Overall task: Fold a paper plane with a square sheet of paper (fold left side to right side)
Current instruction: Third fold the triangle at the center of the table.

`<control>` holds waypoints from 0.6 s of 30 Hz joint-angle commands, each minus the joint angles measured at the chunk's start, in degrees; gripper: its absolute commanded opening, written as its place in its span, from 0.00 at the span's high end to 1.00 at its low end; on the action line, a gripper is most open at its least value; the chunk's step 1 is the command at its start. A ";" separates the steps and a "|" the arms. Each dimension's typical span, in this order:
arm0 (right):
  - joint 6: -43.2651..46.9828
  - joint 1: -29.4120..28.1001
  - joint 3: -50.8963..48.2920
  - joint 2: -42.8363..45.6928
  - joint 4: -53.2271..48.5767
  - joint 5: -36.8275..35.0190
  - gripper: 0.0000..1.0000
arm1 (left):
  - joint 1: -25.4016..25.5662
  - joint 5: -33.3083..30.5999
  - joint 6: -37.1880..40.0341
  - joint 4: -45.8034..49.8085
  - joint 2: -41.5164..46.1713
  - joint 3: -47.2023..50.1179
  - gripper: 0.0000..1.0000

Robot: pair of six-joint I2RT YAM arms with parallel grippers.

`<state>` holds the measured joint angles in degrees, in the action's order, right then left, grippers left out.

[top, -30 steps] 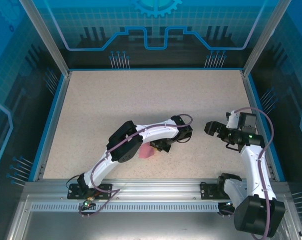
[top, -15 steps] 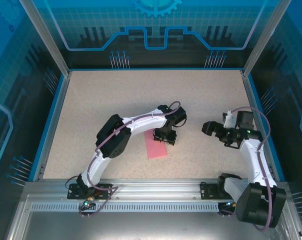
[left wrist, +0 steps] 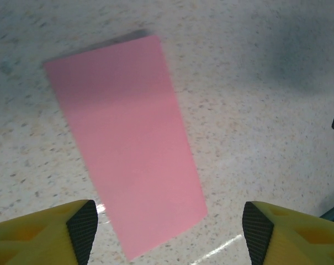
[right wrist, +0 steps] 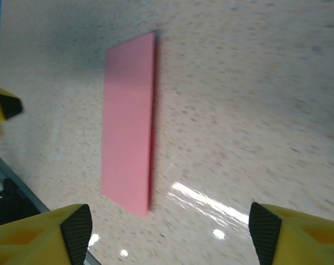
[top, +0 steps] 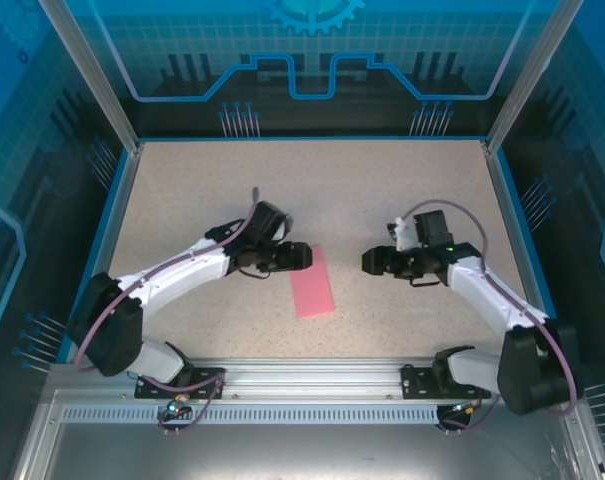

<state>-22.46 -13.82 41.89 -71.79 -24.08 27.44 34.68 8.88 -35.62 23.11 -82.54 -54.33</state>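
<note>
The square sheet of paper (top: pixel 313 283) lies flat on the speckled table as a pink rectangle, folded in half, with its layered edge on the right. My left gripper (top: pixel 305 256) hovers just left of the sheet's far end, open, nothing between its pads. In the left wrist view the sheet of paper (left wrist: pixel 128 154) stretches away from the left gripper (left wrist: pixel 169 233). My right gripper (top: pixel 366 262) is open to the right of the sheet, apart from it. The right wrist view shows the sheet of paper (right wrist: pixel 128 132) ahead and left of the right gripper (right wrist: pixel 169 234).
Blue rails (top: pixel 100 250) edge the table on the left, back and right. The metal base frame (top: pixel 312 390) runs along the near edge. Bare tabletop (top: pixel 312 190) spreads behind the sheet.
The left gripper opened, let go of the paper and rose beside its far end. The paper now lies flat and uncovered. The right gripper moved left toward it and narrowed slightly.
</note>
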 commanded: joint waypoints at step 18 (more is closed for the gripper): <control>-4.07 -15.34 24.49 -38.06 12.06 -0.28 0.57 | -3.67 11.77 -8.90 -20.82 -3.13 15.49 0.26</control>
<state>-26.57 -28.27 64.18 -107.74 -11.03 27.46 31.48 18.63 -43.66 3.60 -84.51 -38.72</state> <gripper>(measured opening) 0.429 0.741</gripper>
